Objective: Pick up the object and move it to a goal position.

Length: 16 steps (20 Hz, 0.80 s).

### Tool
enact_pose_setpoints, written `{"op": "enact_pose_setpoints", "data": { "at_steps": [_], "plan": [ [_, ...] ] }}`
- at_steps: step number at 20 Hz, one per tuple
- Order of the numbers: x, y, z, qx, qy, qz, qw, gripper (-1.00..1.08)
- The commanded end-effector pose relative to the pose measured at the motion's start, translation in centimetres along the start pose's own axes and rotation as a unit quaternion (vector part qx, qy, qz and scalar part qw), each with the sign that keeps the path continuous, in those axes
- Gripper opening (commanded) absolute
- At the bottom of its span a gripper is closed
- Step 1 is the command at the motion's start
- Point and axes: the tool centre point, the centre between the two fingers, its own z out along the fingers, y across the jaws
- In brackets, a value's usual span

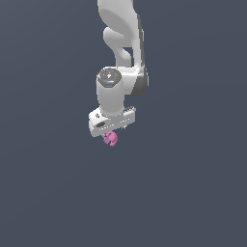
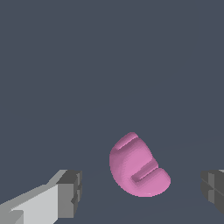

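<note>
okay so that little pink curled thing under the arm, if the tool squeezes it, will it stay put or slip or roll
The pink thing looks rigid, so it probably won't squash. Its rounded, lumpy outline suggests it could twist or squirt out between flat fingers. The tool looks open around it, nothing touching. Being tiny, it's likely light and easily nudged.

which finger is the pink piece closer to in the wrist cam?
The dark-padded one without white housing showing. The pink object touches neither; the tool is open.

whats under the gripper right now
The pink object lies below the gripper, between its open fingers with gaps on both sides. Beneath it, only plain dark surface. The object's underside is hidden.
</note>
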Motion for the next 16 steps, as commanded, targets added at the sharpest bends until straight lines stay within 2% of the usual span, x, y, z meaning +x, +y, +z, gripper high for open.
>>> {"op": "enact_pose_setpoints", "data": {
  "at_steps": [1,8,16],
  "plan": [
    [-0.3,0.1,0.4,0.000,0.002,-0.033,0.9995,1.00],
    [-1.2,0.5,1.4,-0.002,0.006,-0.121,0.9926,1.00],
    [-2.1,0.7,2.6,-0.004,0.011,-0.220,0.9755,1.00]
  ]
}}
